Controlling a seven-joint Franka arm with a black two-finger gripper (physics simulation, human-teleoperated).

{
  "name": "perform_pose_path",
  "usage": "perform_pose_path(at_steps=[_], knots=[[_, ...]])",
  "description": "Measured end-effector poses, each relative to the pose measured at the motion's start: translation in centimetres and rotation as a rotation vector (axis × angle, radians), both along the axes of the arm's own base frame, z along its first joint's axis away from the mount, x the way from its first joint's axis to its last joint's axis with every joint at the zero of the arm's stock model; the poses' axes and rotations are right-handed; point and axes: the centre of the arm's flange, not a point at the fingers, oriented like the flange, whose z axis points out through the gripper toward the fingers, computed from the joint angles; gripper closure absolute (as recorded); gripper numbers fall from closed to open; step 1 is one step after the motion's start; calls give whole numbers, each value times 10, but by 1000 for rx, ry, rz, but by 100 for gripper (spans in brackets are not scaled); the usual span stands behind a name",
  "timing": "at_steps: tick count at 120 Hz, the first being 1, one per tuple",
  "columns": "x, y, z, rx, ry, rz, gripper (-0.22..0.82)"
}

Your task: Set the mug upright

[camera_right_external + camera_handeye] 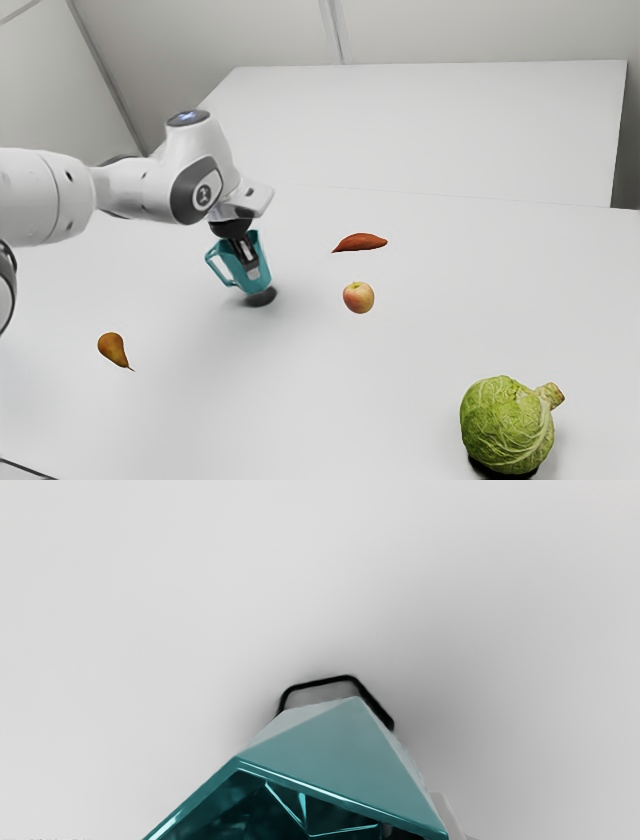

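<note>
your tool (251, 270) is gripping the teal mug (232, 262), which is leaning but mostly mouth-up over the counter (300, 390), so you're looking pretty close imo, though straightening it, settling it flat and letting go are probably remaining

On the mug (345, 750), bright gloss is shown along the rim and inner facets; its outer wall is seen smooth and duller; the table (300, 400) is surfaced smooth and matt; the robot arm (140, 190) is cased in smooth, plastic-looking shells; the cabbage (505, 425) is roughly veined.
</note>
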Motion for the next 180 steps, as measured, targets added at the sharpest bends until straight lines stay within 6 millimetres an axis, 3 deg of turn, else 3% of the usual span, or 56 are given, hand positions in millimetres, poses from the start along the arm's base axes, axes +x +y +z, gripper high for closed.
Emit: perform_pose_path(at_steps=[32, 96, 123, 149, 180], knots=[[-5, -16, -16, 46, -114, 19, 79], [-4, -22, -36, 53, -181, 93, 78], [-3, -23, -35, 45, -186, 112, 64], [-2, -23, -32, 41, -193, 120, 42], [-2, -25, -4, 28, -237, 123, 27]])
